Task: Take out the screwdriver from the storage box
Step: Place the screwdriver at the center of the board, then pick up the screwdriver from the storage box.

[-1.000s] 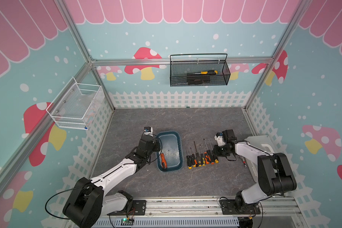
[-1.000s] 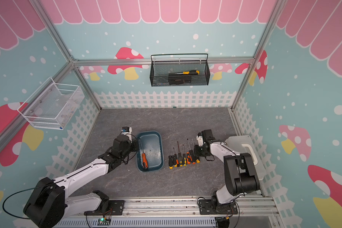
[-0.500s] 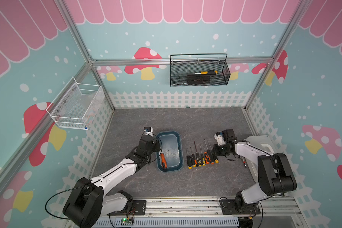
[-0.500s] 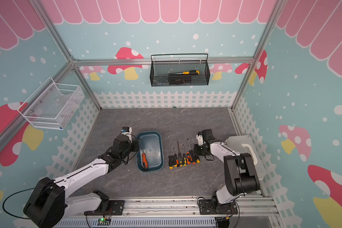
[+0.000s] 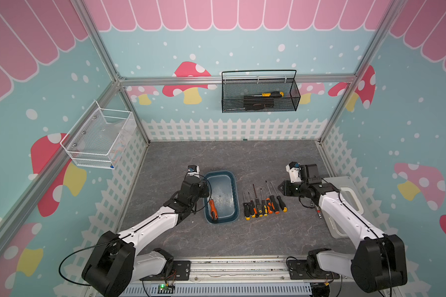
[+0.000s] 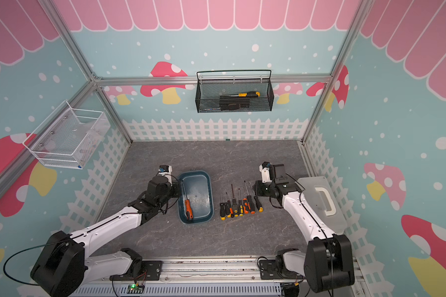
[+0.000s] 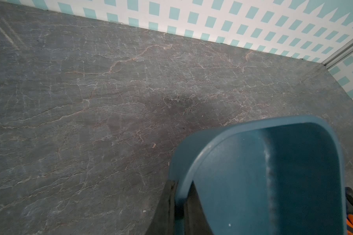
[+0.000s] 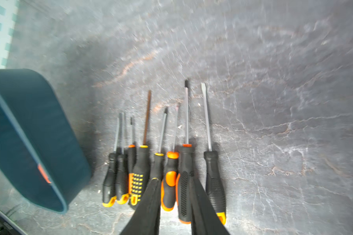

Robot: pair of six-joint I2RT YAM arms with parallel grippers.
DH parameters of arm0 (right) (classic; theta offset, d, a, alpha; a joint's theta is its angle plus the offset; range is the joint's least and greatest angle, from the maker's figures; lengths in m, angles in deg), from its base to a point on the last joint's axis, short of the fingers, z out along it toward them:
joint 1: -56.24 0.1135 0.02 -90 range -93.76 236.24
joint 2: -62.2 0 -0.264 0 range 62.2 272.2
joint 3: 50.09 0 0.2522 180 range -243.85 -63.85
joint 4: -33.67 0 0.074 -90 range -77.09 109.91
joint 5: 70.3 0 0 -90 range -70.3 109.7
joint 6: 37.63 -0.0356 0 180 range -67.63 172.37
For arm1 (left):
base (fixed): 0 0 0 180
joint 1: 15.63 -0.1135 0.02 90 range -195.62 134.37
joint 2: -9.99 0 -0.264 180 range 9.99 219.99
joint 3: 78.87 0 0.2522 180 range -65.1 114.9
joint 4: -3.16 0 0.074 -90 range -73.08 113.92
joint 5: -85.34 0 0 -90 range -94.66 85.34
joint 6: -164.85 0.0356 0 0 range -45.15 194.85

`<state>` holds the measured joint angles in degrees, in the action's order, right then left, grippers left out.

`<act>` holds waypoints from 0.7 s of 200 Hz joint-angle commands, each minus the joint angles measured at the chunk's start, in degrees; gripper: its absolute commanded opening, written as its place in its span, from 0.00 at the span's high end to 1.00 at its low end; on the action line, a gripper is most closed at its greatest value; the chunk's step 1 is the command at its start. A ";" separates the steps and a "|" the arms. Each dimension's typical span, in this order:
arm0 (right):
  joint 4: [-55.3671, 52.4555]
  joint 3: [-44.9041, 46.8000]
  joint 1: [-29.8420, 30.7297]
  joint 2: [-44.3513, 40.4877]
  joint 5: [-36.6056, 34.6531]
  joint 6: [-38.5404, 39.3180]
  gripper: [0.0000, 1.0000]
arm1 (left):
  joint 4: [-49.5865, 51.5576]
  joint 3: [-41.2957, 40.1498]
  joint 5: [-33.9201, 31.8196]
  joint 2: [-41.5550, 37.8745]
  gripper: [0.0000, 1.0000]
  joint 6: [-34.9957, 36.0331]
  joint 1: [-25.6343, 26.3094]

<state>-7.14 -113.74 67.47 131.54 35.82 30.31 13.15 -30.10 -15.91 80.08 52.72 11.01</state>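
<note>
One orange-handled screwdriver (image 5: 213, 210) lies in the storage box (image 5: 234, 195), its rim clamped by the left gripper (image 7: 179, 205); the right gripper (image 8: 173, 181), slightly parted and empty, should fetch it.

The grey, stone-veined bench (image 5: 216, 159) is carrying a few things. The dark teal storage box (image 5: 235, 191) is sitting near its middle, on the left arm's side. Just beside the box, towards the right arm, eight screwdrivers (image 8: 163, 173) are lying in a tight row, handles pointing to the front edge and shafts to the back wall. A white lidded case (image 5: 343, 183) is resting flat by the right wall, and a small thin metal piece (image 5: 318, 213) is lying between it and the row.
</note>
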 commanded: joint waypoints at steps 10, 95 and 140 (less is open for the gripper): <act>-4.13 -2.78 8.31 -3.19 -3.13 -3.93 0.73 | -1.24 1.11 0.81 0.40 1.00 0.03 -0.08; 3.04 -8.49 32.63 8.33 -10.68 -11.95 0.72 | -0.04 1.60 0.30 -0.30 1.00 0.25 0.09; 9.01 -12.21 38.62 18.11 -11.45 -11.83 0.68 | -0.51 1.26 0.61 -0.30 1.00 -0.13 0.08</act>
<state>-2.64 -123.53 103.82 146.10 25.70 18.99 13.21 -30.08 -15.78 80.25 52.70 11.03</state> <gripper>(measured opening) 0.300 0.092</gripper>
